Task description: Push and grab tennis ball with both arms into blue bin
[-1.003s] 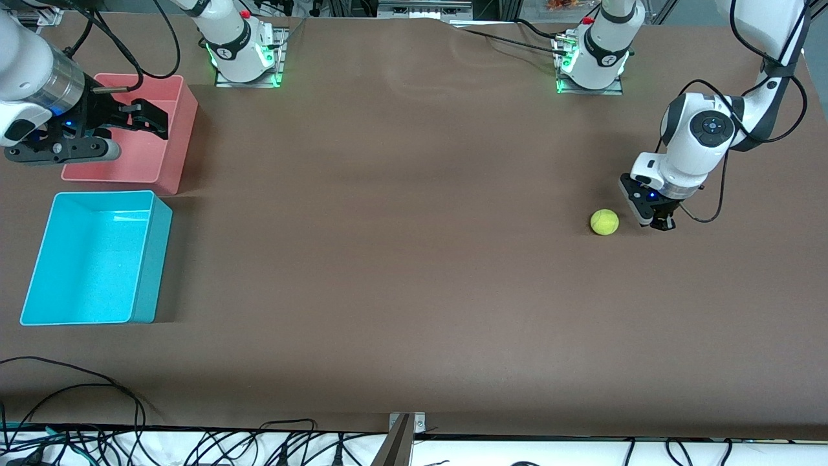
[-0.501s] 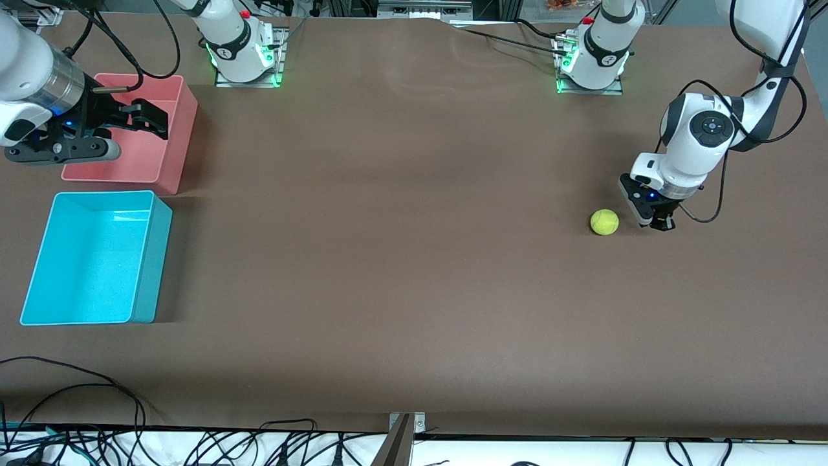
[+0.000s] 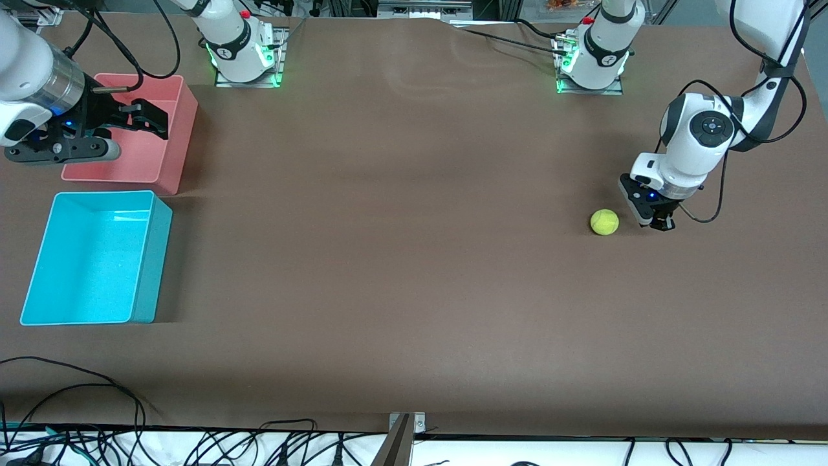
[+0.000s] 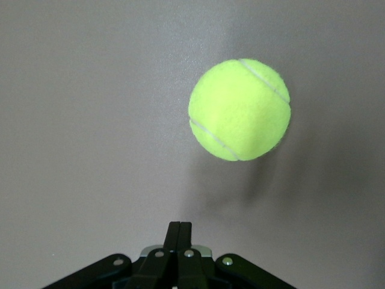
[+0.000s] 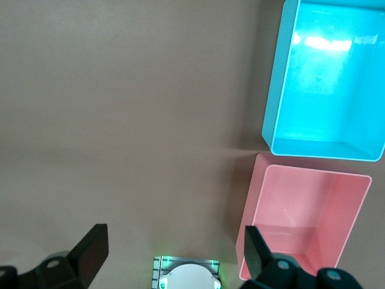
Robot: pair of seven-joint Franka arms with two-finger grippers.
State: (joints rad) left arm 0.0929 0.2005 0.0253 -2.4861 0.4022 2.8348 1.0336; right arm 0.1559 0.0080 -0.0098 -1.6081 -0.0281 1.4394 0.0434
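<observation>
Left tool (image 3: 660, 224), fingers together, sits low on the worktop (image 3: 414, 259) just beside the ball (image 3: 604, 222) (not touching). Right tool (image 3: 139, 116) waits spread apart over the pink bin (image 3: 169, 162).

left gripper (image 3: 661, 224) pinched low, right gripper (image 3: 145, 116) spread — waiting

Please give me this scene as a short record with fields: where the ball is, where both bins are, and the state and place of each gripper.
ball: tennis ball on the table, toward the left arm's end, not held
left gripper: left gripper shut, low beside the ball, not touching it
right gripper: right gripper open, empty, over the pink bin, waiting
blue bin: blue bin at the right arm's end, empty
pink bin: beside the blue bin, farther from the front camera, empty
</observation>
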